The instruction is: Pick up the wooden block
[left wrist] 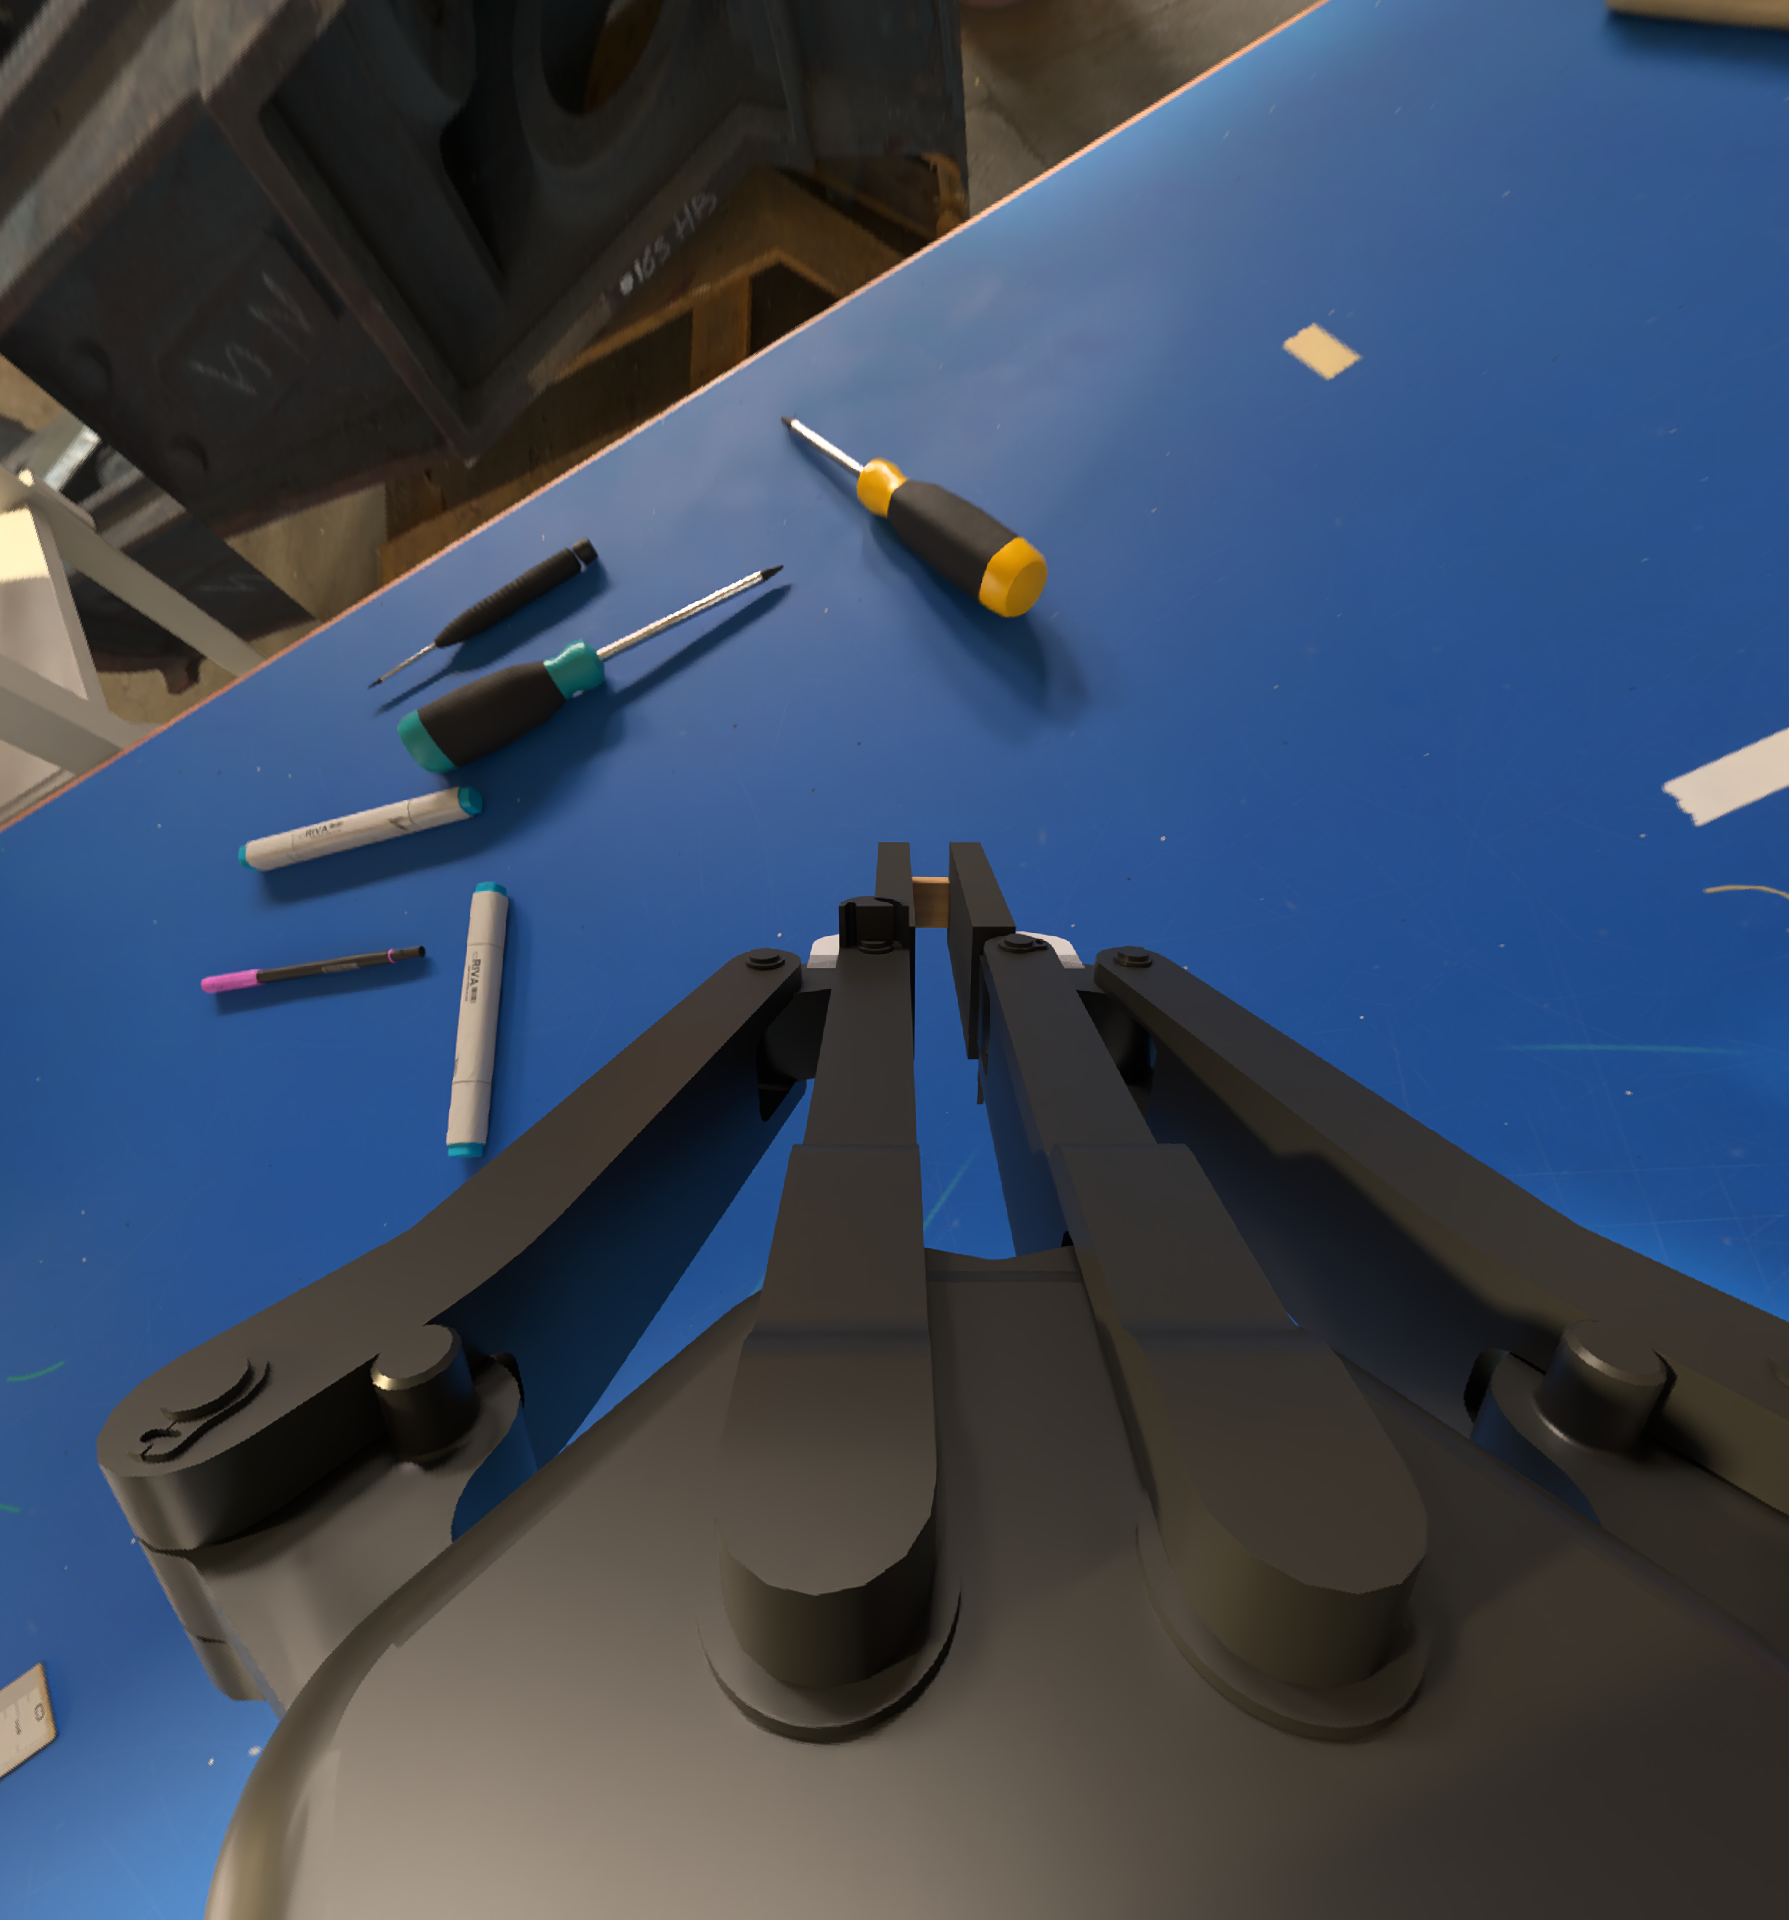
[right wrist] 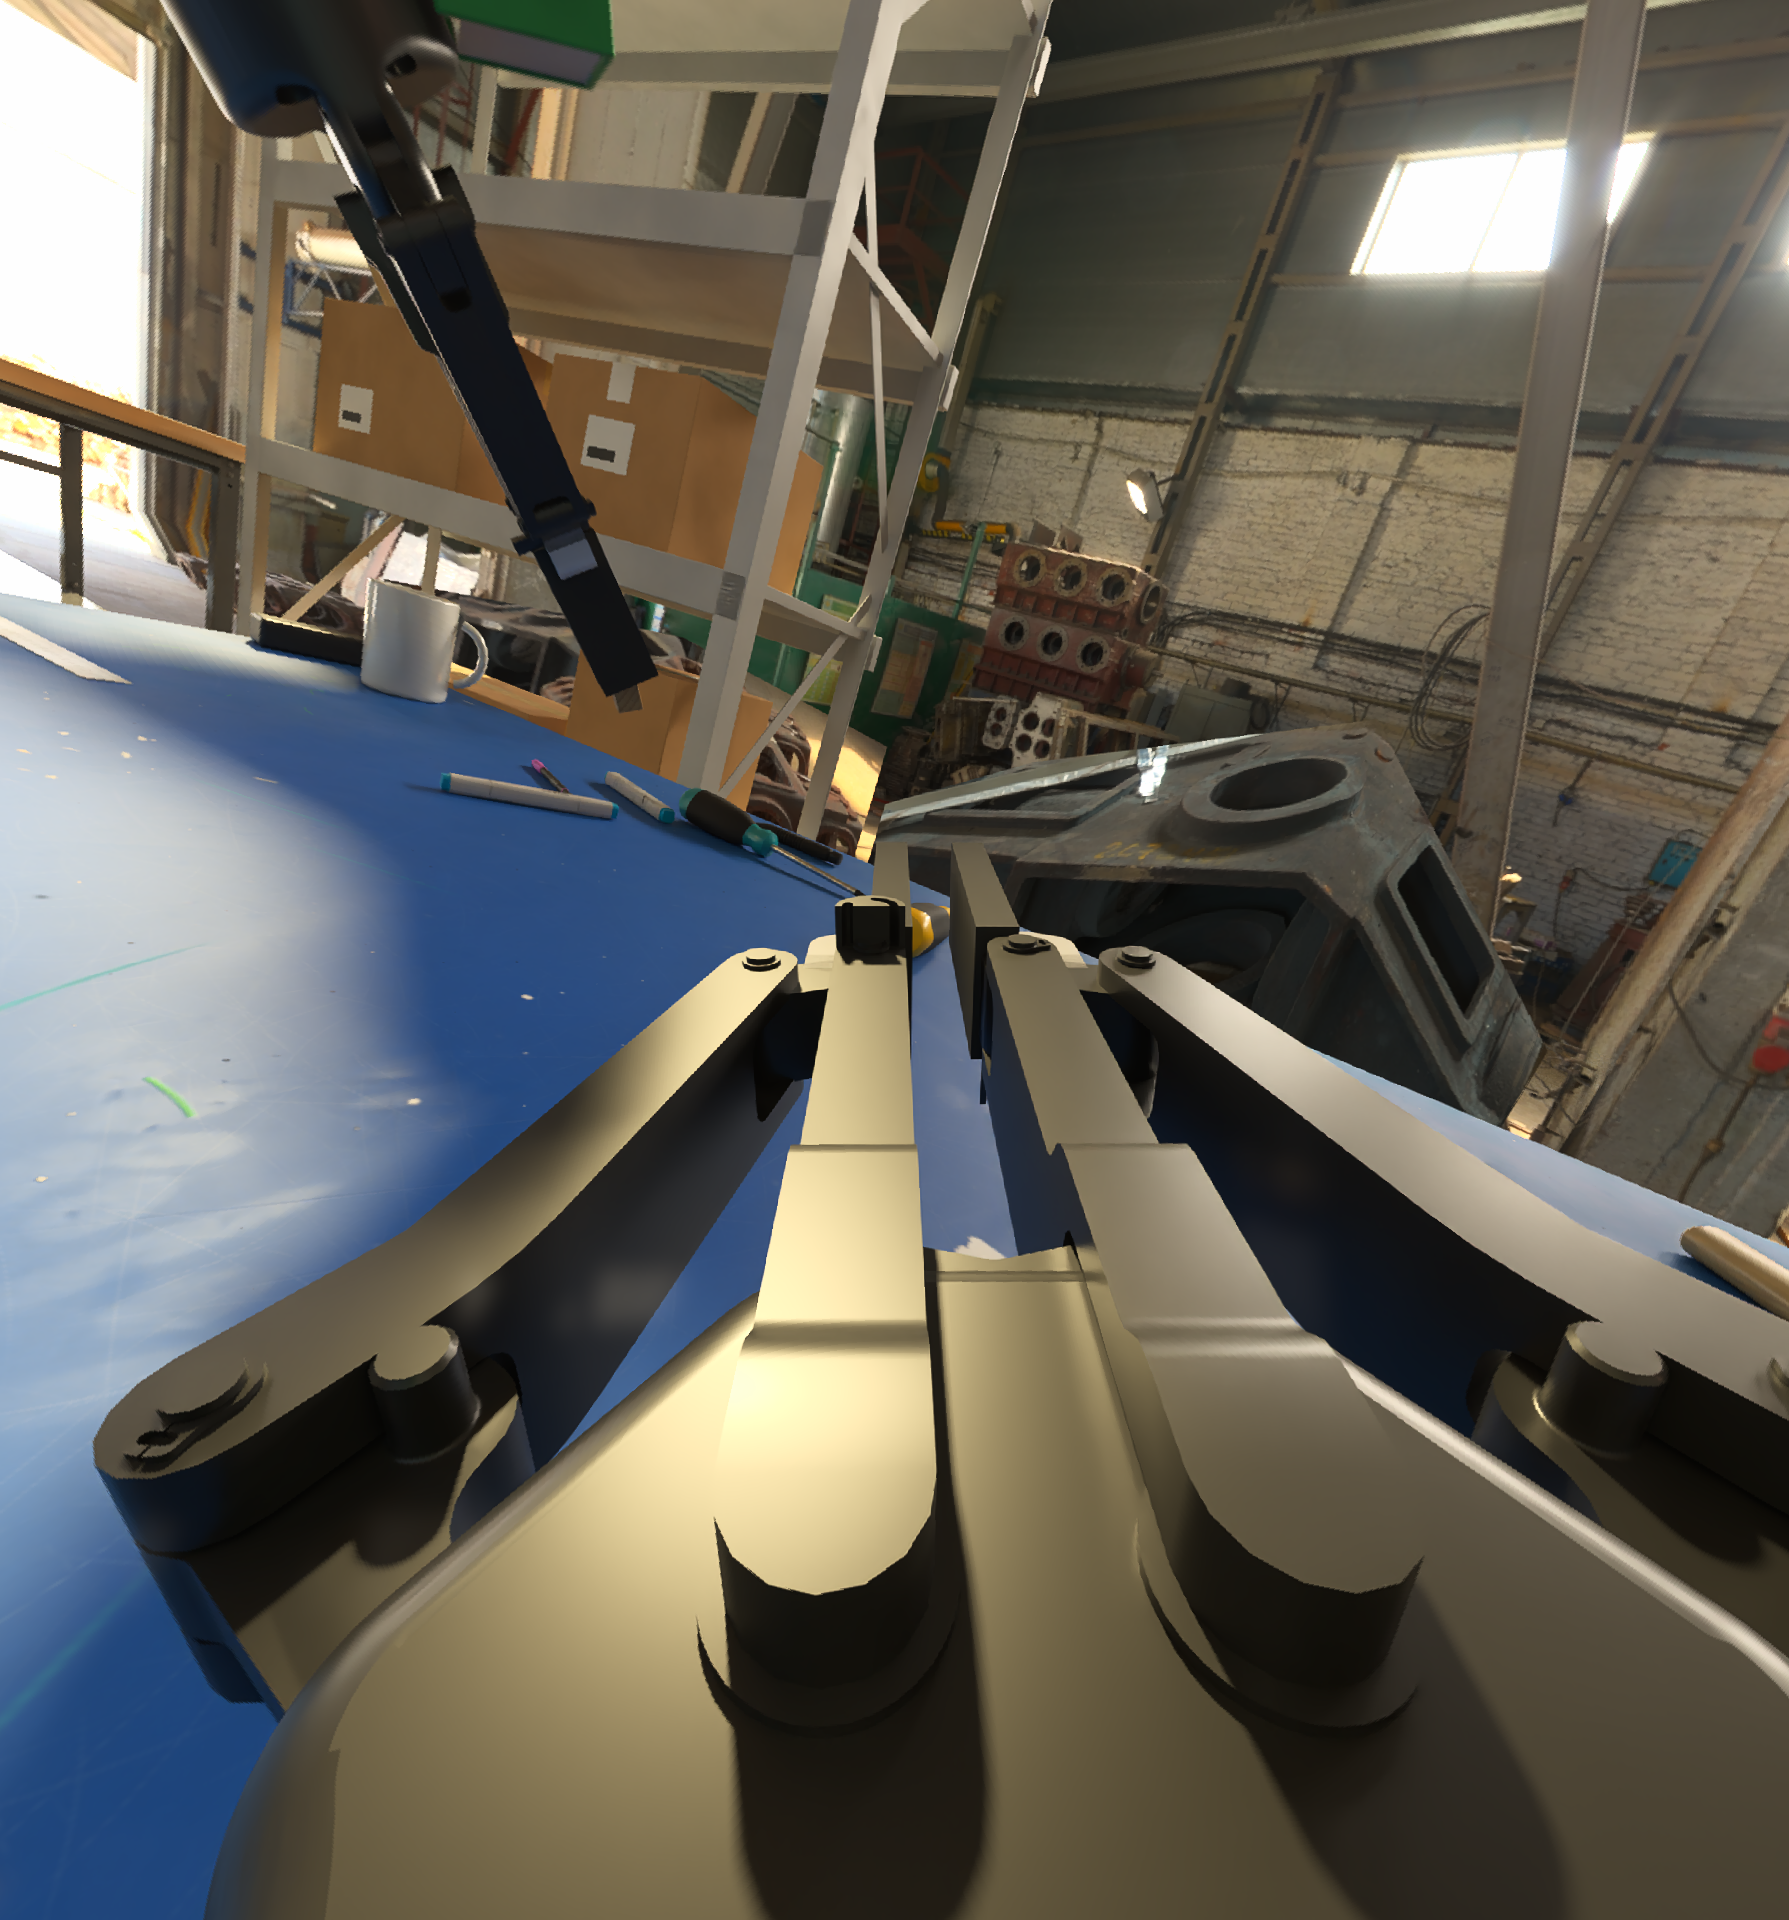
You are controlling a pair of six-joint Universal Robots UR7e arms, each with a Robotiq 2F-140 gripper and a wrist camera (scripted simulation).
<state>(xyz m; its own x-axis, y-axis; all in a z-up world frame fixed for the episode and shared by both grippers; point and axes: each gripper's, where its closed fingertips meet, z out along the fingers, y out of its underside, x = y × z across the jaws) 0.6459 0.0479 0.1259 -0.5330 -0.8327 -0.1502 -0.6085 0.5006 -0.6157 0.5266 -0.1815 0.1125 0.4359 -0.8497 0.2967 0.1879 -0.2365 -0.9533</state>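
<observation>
Pinching a small tan wooden block (left wrist: 929, 900) between its tips, your left gripper (left wrist: 929, 883) hangs above the blue worktop (left wrist: 1285, 675). You see only a sliver of the block, so the hold looks shallow. Expect it to be light, stiff and fairly grippy; flat opposite faces suit the pads best. Your right gripper (right wrist: 929, 883) is pressed nearly together on nothing. Below left lie white markers (left wrist: 476, 1018) and a teal-handled screwdriver (left wrist: 500, 704).
</observation>
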